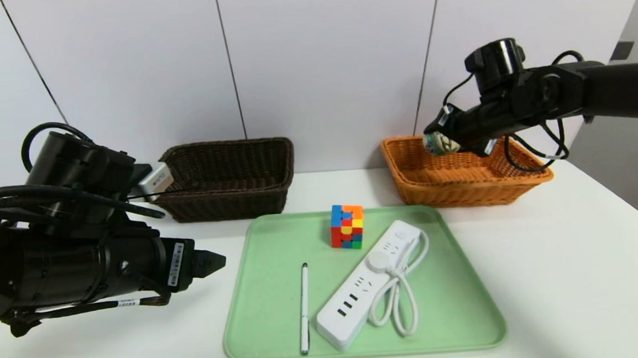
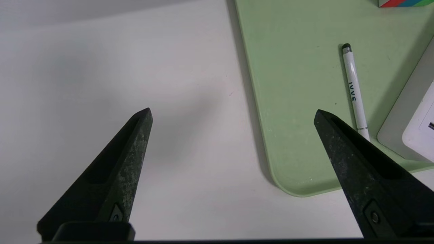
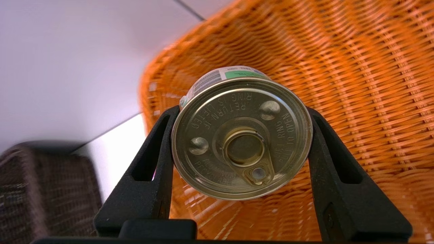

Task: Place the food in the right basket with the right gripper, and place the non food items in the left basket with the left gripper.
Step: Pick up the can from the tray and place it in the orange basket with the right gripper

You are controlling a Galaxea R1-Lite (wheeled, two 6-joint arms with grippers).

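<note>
While the right gripper (image 3: 237, 142) grips the tin can (image 3: 241, 135) by its sides, lid facing the wrist camera, I've got it hanging above the orange basket (image 1: 424, 181), over the left part of its interior, near the back rim. Can looks tilted, not flat.

Step in hand as I read it: drop-off. I'd go lower into the orange basket before letting go, so the can doesn't bounce or roll off the weave. Ideally level it first; on its edge it'll likely roll. Centre it more toward the middle of the orange basket, since the flared left wall is close.

Room: orange basket interior looks empty from what I can see, plenty of floor. Retreat straight up, clear of the rim.

Left gripper (image 2: 232, 113) sits spread wide and holding nothing, far left of the orange basket, hovering over the table (image 2: 101, 67) beside the green tray (image 2: 288, 101). Pen (image 2: 352, 88), cube (image 1: 347, 226) and power strip (image 1: 367, 284) lie on that tray; dark basket (image 1: 230, 176) waits behind it, left of the orange basket.
</note>
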